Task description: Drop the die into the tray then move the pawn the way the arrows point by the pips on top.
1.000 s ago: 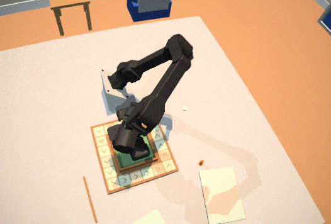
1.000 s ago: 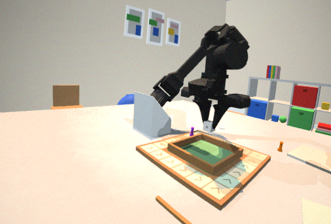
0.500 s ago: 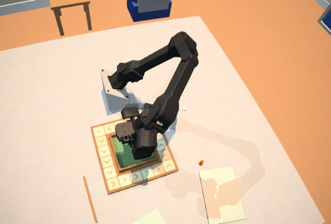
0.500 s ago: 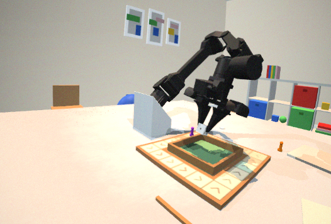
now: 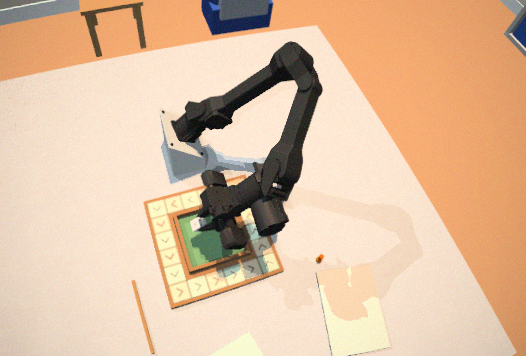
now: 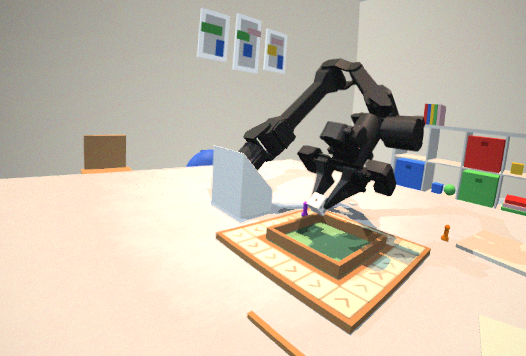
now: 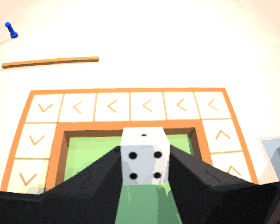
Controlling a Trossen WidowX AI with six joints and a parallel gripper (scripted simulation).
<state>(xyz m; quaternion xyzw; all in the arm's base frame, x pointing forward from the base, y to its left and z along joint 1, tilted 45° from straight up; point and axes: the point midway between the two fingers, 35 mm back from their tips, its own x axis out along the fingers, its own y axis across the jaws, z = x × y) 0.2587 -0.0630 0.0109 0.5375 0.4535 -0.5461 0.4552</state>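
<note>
The arm's gripper (image 6: pixel 324 201) is hanging over the upper left corner of the green dice tray (image 5: pixel 210 246) at the centre of the top view, its two dark fingers pinching the white die (image 7: pixel 144 163) between their tips. In the wrist view the die is sitting square between the fingers, low in the middle of the frame, one finger touching its left side and the other its right, and the face turned toward the camera is showing four black pips. Being a cube, the die has no long axis; its edges are lying in line with the tray walls. In the exterior view it is hanging clear above the tray's far rim, touching neither the tray nor the board (image 6: pixel 345 306). The purple pawn (image 6: pixel 304 208) is standing upright on the board's far edge, just left of the gripper. The ring of squares is carrying only arrow chevrons; no lettering or brand can be read anywhere on the table (image 5: pixel 75 174).
</note>
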